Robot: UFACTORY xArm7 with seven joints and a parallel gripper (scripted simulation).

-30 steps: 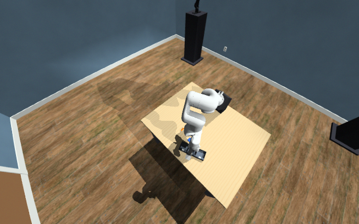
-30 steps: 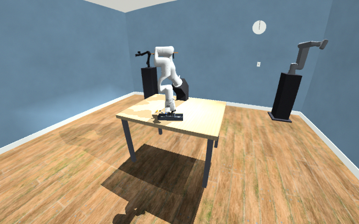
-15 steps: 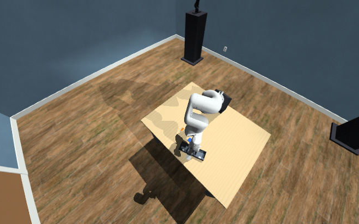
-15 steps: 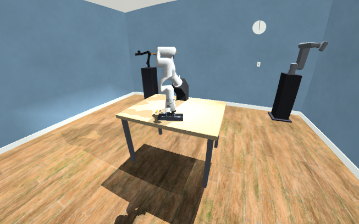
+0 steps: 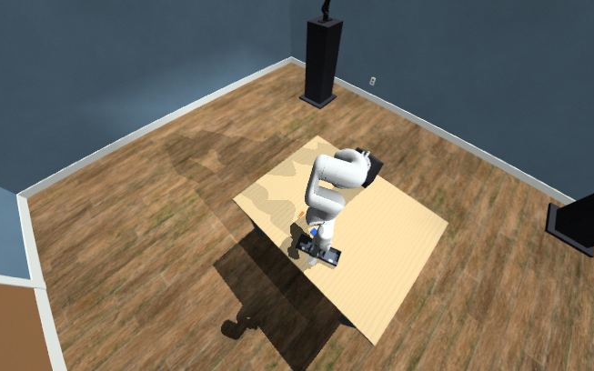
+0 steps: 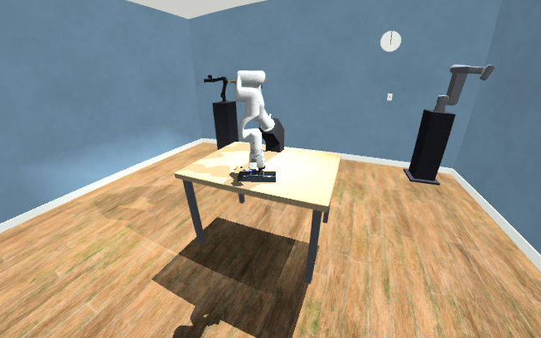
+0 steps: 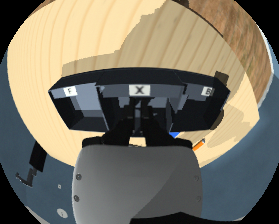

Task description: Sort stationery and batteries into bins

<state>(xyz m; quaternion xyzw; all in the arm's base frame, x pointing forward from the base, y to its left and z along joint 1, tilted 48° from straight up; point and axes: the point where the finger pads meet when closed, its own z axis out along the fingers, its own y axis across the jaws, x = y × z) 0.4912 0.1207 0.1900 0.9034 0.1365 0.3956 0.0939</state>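
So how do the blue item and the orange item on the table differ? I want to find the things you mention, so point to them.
The blue item (image 5: 313,231) is blocky, the orange one (image 5: 301,215) (image 7: 198,145) narrow. The blue one lies close to the bins (image 5: 338,258) (image 6: 257,178) (image 7: 139,76); the orange one lies farther off. Both are outside the bins.

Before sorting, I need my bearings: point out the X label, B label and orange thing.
X label (image 7: 139,90), wrist view: its middle
B label (image 7: 207,91), wrist view: its middle
orange thing (image 5: 301,215) (image 6: 236,167) (image 7: 198,145), all three views: its middle
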